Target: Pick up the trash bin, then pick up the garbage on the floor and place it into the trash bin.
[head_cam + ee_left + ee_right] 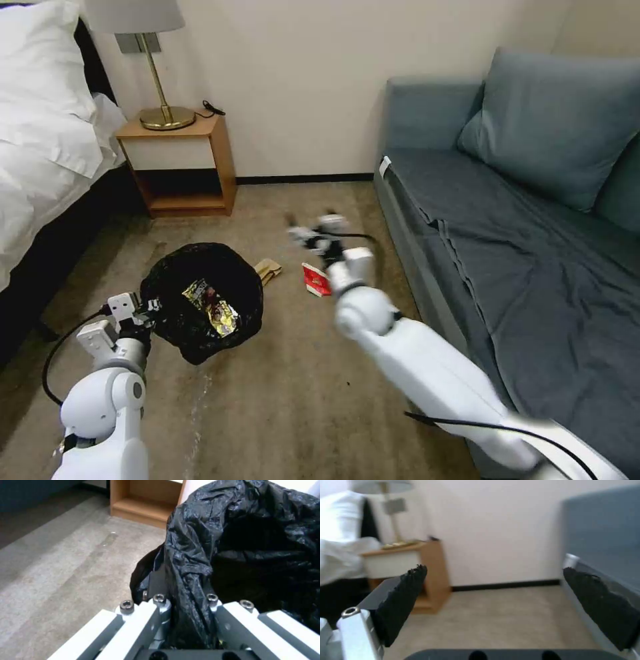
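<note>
While I keep the trash bin (203, 303) pinched by its rim, it hangs at my lower left above the carpet (300, 400), mouth tilted up toward the head camera so I can drop things in. Its black bag (206, 555) drapes over the edge, and the left gripper (186, 605) has its fingers (156, 585) closed on a fold of that plastic and the rim under it; the left wrist view shows the bag bunched between them. One piece of garbage already lies inside, the shiny snack wrapper (212, 307), resting on the liner.

Just past the bin's far rim the tan paper bag (268, 269) sits on the floor, partly hidden by the bin. The crushed red-and-white cup (315, 279) lies a little to the right of it, out on the open floor.

My right gripper (320, 235) hangs above the carpet just beyond the cup, motion-blurred. Its fingers (403, 600) are spread wide with nothing between them, and the right wrist view looks level across the floor toward the wall and nightstand (180, 160), so it is not yet aimed down at anything. I judge the cup is the nearest target, since it lies almost under that wrist.
</note>
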Motion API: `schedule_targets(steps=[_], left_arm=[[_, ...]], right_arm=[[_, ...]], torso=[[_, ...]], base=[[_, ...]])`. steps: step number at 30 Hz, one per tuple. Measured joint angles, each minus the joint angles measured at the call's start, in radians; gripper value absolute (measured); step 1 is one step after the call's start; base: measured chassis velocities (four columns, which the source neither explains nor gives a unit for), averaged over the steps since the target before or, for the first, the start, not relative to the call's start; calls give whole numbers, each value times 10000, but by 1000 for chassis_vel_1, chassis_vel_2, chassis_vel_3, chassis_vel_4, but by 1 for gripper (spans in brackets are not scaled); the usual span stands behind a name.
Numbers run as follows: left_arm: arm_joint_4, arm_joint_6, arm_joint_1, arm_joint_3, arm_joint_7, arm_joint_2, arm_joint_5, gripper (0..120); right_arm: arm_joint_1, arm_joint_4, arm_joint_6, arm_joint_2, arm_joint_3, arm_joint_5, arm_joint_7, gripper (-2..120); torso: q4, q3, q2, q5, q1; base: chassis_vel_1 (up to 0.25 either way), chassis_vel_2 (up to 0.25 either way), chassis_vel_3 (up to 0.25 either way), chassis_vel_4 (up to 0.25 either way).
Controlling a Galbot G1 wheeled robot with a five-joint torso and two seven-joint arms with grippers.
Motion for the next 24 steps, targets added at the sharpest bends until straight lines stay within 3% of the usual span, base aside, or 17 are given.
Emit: schedule_targets(steps=[2, 4, 9, 24], left_arm=[[17, -17, 35, -61, 27, 38, -69, 4], [51, -76, 73, -151, 71, 136, -175, 4], [87, -102, 51, -188, 98, 215, -241, 4], [206, -337, 165, -278, 192, 264, -242, 4]], right_arm=[[-611, 60, 136, -7, 576, -250, -318, 100], [-1616, 34, 839, 122, 1466, -920, -848, 100], [-2193, -198, 1383, 326, 1851, -1655, -1284, 100], [-2323, -316, 1471, 460, 1891, -1805, -1634, 100]], torso=[[1, 0, -1, 2, 0], [0, -1, 0, 1, 0], [2, -1, 0, -1, 0], [4, 0, -1, -3, 0]], base=[[0, 0, 0, 0], [0, 0, 0, 0], [0, 0, 0, 0], [0, 0, 0, 0]])
